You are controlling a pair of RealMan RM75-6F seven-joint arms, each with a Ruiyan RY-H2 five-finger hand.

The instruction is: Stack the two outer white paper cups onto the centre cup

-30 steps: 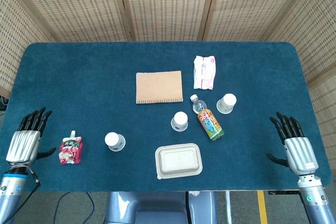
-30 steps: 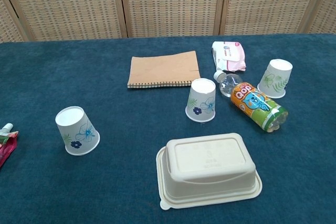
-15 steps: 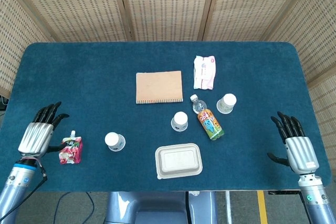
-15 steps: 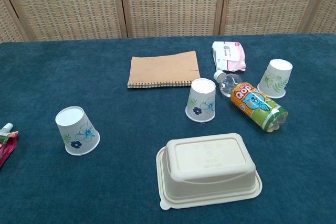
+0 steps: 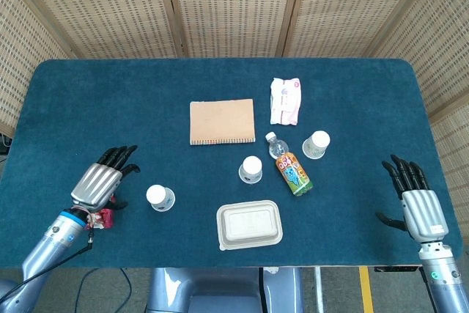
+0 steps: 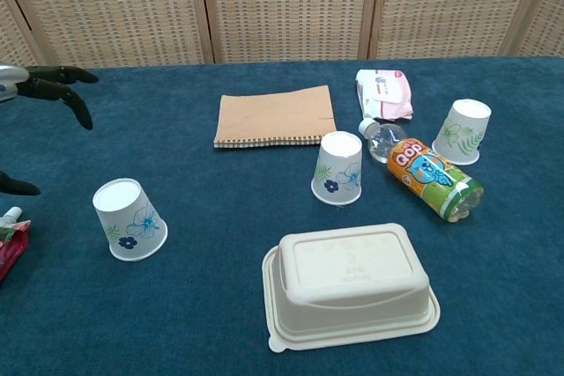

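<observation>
Left hand [image 5: 100,182] has swung inward, fingers spread and empty, near the left cup [image 5: 159,197].
Right hand [image 5: 416,204] waits open, well apart from the right cup [image 5: 316,144]; centre cup [image 5: 250,168] stands between. These look light and crushable, so grip the sidewalls gently.

The left hand [image 5: 100,181] moves in over the desk [image 5: 132,108], closer to the left cup [image 5: 159,197]. Now it covers most of the red pouch [image 5: 99,216]. Its fingers [image 6: 62,85] now show in the chest view.
</observation>
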